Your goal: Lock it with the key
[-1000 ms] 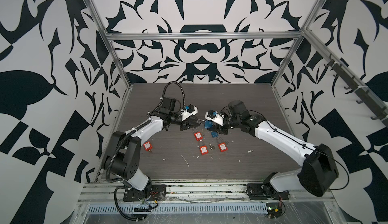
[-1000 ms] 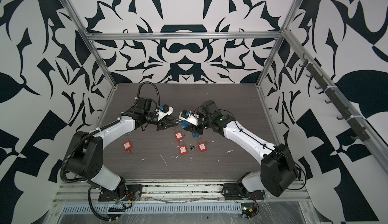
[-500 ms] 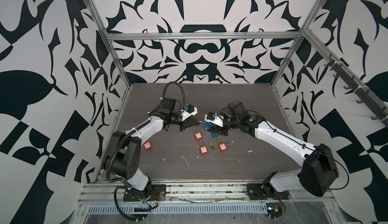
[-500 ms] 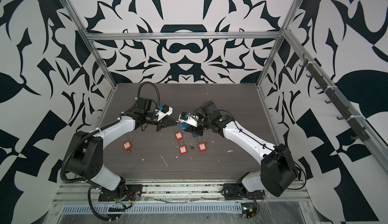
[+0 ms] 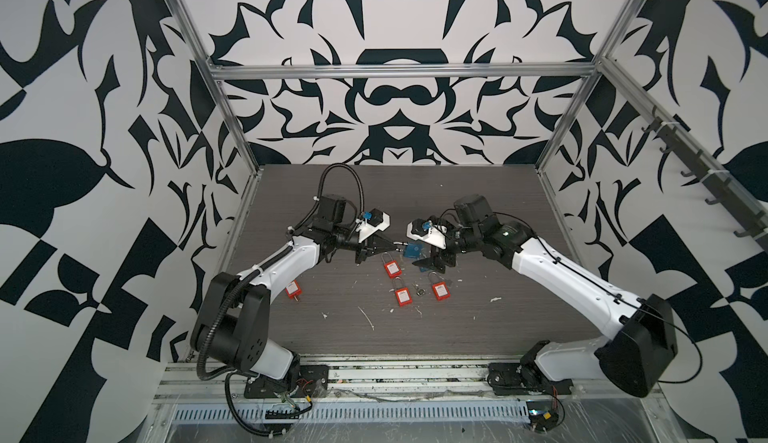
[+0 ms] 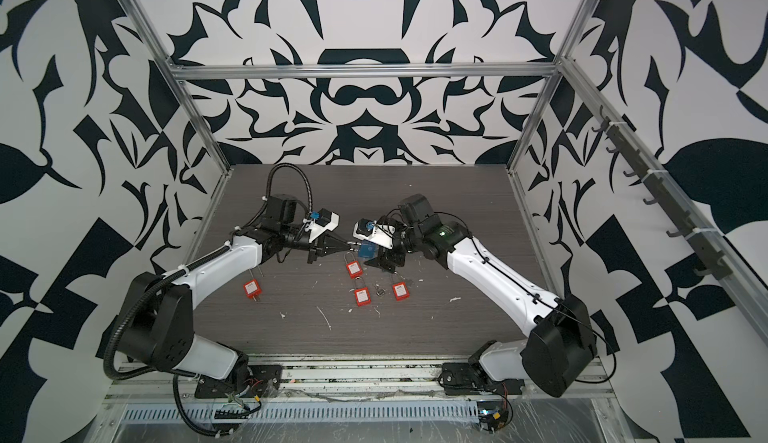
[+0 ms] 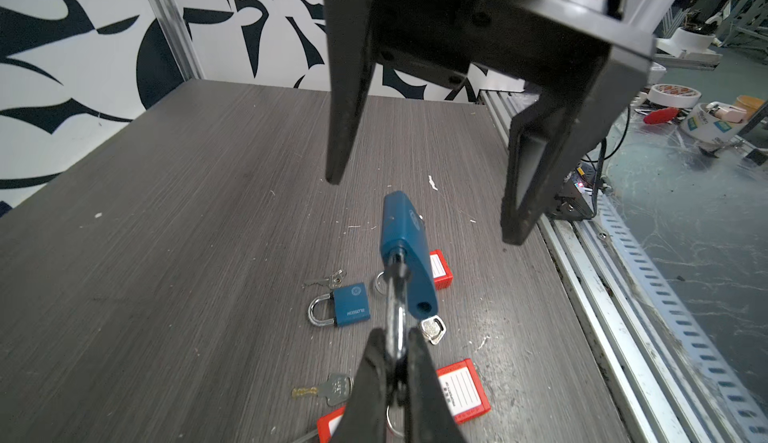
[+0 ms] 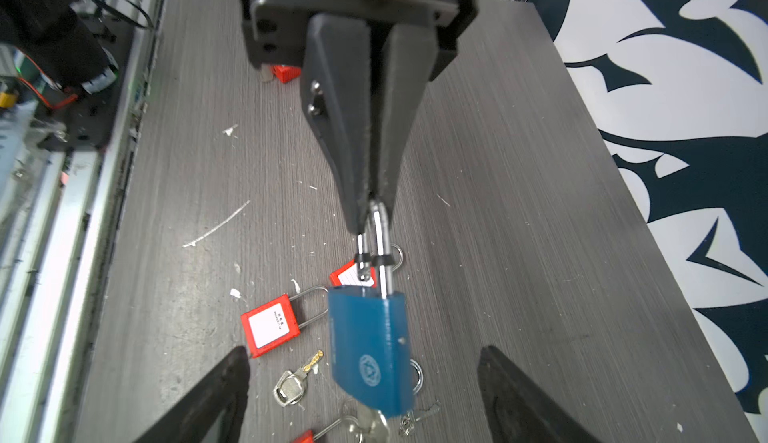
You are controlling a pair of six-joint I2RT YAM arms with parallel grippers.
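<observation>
Over the grey worktop (image 8: 498, 212), the left jaws clench the shackle (image 8: 380, 229) of the blue padlock (image 8: 370, 349); its body hangs between the released right jaws. We grip firmly and back the right jaws straight off, brushing nothing.

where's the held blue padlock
In a top view the shut left gripper holds the blue padlock mid-table, facing the open right gripper, above a red padlock.
</observation>
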